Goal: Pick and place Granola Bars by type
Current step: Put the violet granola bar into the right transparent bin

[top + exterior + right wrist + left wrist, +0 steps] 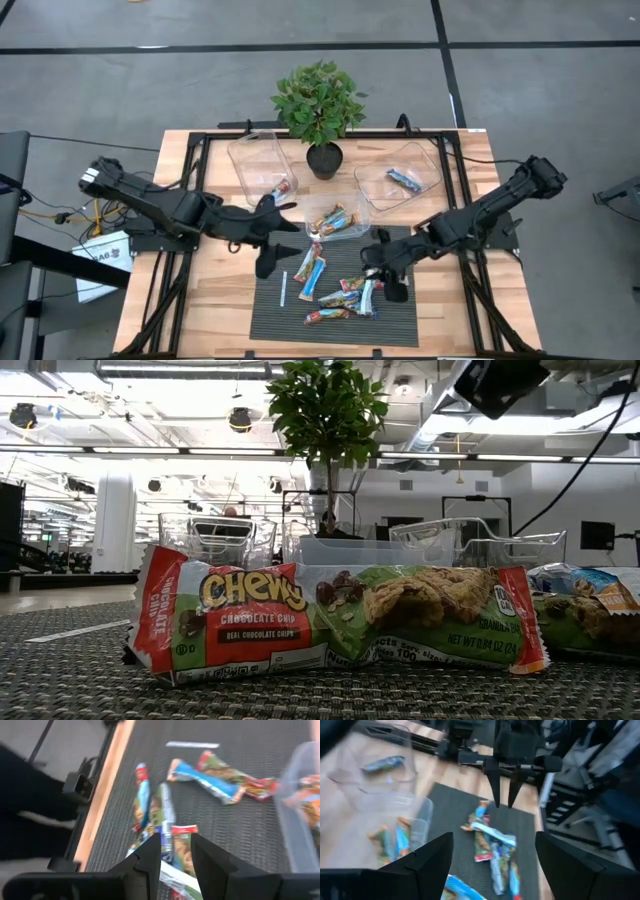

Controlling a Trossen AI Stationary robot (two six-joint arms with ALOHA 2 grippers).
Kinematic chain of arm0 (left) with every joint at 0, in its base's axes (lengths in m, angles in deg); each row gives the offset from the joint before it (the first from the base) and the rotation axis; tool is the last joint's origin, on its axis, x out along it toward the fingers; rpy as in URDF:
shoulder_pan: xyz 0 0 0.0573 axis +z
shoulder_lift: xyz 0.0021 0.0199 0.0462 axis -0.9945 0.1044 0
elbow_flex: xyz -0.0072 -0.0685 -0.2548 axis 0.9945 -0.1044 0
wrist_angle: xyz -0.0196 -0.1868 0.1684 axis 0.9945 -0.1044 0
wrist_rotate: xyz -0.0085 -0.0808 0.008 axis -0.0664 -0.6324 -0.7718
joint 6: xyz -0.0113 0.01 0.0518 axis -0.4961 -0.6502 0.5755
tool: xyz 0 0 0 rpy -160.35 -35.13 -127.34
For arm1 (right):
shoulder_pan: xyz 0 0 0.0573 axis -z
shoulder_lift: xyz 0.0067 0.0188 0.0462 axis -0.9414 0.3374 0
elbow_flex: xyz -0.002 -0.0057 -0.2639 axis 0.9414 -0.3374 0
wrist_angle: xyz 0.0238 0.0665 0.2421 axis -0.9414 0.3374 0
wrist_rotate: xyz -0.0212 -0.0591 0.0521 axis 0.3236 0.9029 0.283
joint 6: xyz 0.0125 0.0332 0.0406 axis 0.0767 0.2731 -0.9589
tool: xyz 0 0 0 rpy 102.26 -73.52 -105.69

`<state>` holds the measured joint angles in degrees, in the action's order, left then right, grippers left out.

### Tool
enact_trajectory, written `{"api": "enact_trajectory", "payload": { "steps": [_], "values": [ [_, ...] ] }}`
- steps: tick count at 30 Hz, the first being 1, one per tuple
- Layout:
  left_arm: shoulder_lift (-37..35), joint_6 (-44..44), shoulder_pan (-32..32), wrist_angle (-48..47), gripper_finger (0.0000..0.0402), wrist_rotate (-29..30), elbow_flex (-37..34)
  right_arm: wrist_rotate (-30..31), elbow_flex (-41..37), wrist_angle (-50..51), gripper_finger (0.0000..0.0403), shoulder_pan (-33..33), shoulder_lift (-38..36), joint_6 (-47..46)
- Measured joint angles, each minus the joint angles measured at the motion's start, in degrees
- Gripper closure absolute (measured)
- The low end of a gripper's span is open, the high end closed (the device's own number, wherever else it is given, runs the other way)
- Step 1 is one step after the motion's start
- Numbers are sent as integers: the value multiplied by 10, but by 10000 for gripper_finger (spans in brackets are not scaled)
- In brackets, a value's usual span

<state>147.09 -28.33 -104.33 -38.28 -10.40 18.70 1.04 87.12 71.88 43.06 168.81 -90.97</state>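
Several granola bars (335,292) in shiny blue, red and green wrappers lie flat on the dark mat (400,330); they also show in the right wrist view (210,777). In the low view a red-and-green bar (340,620) lies closest. More bars lie in the middle clear container (337,220). My left gripper (278,240) hovers open and empty over the mat's far left corner, beside that container. My right gripper (175,847) hangs above the right-hand bars, fingers pointing down with a narrow gap and nothing between them; in the left wrist view the right gripper (503,800) is clear of the bars.
A clear container (258,160) at the far left holds one bar, and another (400,175) at the far right holds a blue bar. A potted plant (320,110) stands between them at the far edge. A thin white stick (284,290) lies on the mat's left side.
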Motion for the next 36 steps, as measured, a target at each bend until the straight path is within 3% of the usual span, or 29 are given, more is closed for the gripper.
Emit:
{"api": "enact_trajectory", "payload": {
  "steps": [6, 13, 25, 36],
  "values": [
    [-64, -38, 0, 49, 127, -22, -115, -41, 57, 25, 305, 3, 73, 21],
    [-112, -46, 0, 63, 127, -42, -169, -77, 125, 53, 301, 4, 153, 26],
    [-183, 23, 1, 71, 127, -103, -254, -84, 229, 100, 228, 7, 270, 21],
    [-300, 67, -3, 257, 127, -174, -446, -101, 265, 167, 212, 27, 286, -82]
  ]
}}
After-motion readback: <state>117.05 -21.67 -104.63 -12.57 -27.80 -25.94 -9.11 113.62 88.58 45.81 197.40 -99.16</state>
